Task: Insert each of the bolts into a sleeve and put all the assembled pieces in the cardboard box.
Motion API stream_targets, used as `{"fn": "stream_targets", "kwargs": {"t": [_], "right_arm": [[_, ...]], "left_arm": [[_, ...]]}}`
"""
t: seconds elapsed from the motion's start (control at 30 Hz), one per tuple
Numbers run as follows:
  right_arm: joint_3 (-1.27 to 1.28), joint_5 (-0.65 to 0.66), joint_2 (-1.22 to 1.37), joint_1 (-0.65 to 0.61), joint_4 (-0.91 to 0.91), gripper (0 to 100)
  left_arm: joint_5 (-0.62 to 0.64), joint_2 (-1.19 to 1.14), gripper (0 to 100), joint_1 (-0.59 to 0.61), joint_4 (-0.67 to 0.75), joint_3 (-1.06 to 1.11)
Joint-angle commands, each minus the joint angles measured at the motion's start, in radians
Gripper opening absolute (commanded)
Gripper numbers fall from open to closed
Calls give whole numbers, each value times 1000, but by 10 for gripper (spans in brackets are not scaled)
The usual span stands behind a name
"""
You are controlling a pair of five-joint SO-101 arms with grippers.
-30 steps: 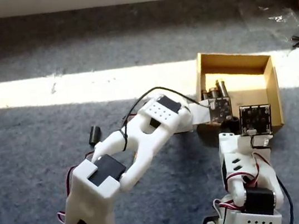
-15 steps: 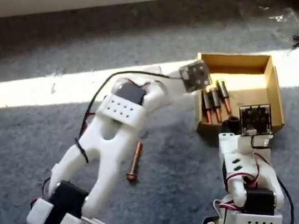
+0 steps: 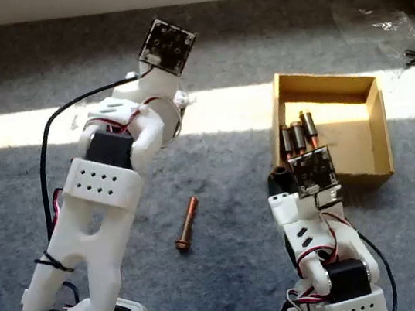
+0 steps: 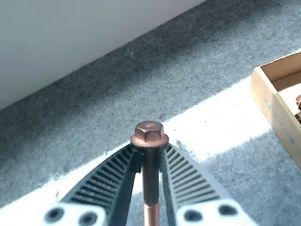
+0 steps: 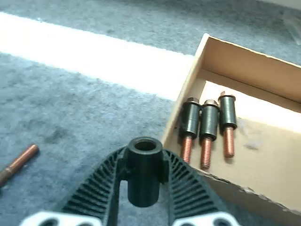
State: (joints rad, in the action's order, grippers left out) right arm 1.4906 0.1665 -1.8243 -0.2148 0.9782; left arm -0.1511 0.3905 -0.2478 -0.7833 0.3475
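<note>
The left end effector (image 4: 149, 153) clamps a bolt (image 4: 149, 136). The right end effector (image 5: 142, 162) grips a sleeve (image 5: 142, 176), bore exposed, at the cardboard box's (image 5: 263, 61) near corner, likely ready for mating. Three assembled pieces (image 5: 205, 123) lie inside, and a spare bolt (image 3: 187, 223) lies mid-carpet (image 3: 39, 180).

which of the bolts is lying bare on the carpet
The loose bolt, alone on the carpet. The held bolt is clamped in the left gripper, and three sleeved bolts lie inside the cardboard box.
</note>
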Motion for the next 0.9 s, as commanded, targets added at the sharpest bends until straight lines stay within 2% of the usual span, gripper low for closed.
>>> {"fn": "stream_targets", "kwargs": {"t": [0.0, 0.3, 0.43, 0.53, 0.7, 0.8, 0.87], "right_arm": [[-5, -3, -1, -116, -73, 5], [-5, 0, -1, -354, -226, 5], [-5, 103, -1, -444, -323, 5], [-5, 133, -1, -496, -387, 5], [-5, 130, 1, -539, -464, 5], [-2, 127, 1, -541, -467, 5], [33, 78, -7, -541, -476, 5]], "left_arm": [[17, 171, 7, 36, 17, 53], [15, 581, 7, 131, 17, 220], [20, 763, 7, 134, 18, 331], [28, 885, 7, 133, 20, 410], [262, 1043, 7, 137, 21, 473], [299, 1089, 7, 133, 49, 481], [301, 1092, 7, 133, 86, 501]]}}
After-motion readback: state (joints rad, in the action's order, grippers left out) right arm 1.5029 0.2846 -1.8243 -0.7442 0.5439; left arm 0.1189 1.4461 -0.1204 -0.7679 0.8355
